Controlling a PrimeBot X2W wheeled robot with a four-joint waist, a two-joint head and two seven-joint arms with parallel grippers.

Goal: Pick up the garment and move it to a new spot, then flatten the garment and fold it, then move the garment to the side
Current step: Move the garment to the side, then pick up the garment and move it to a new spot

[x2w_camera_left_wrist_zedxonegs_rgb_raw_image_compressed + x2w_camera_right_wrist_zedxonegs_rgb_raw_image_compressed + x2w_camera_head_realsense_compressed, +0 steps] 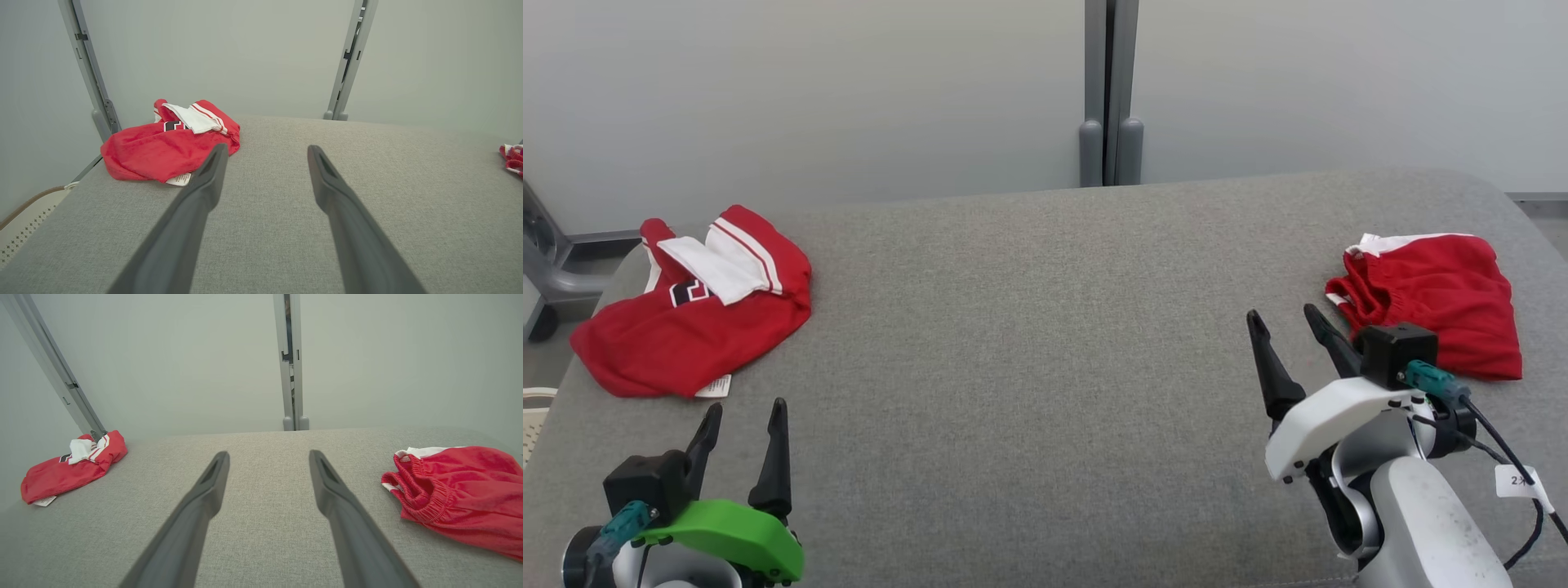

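Waiting with both sets of jaws spread wide and gripping nothing: left gripper (747, 404) at the near left of the grey padded table (1045, 327), right gripper (1281, 312) at the near right, reaching further in. Looks like the very start, with nothing picked up yet. Finding two red garments on the table, well apart: red jersey (690, 306) crumpled at the far left, a white-trimmed part folded over its top and a white label (713, 385) poking out at its near hem; red shorts (1429, 302) bunched at the far right, elastic waistband turned toward the middle. Cannot tell from the task wording which of the two counts as the garment; judging by placement, probably the shorts, with the right fingers near the waistband but not touching it. Seems a sensible stance: open fingers pointed along the cloth surface, ready to drop onto a raised fold and pinch. Leaves the broad middle of the table bare, likely the new spot for spreading and folding. Around: pale wall panels behind, a grey post (1111, 122) at their joint, a grey stand (543, 261) and a pale perforated basket (533, 416) off the left edge. Nothing between either gripper and its nearest garment. Worth minding the tagged cable (1517, 480) hanging from the right wrist, apt to drag across the shorts, and the jersey's closeness to the left edge.
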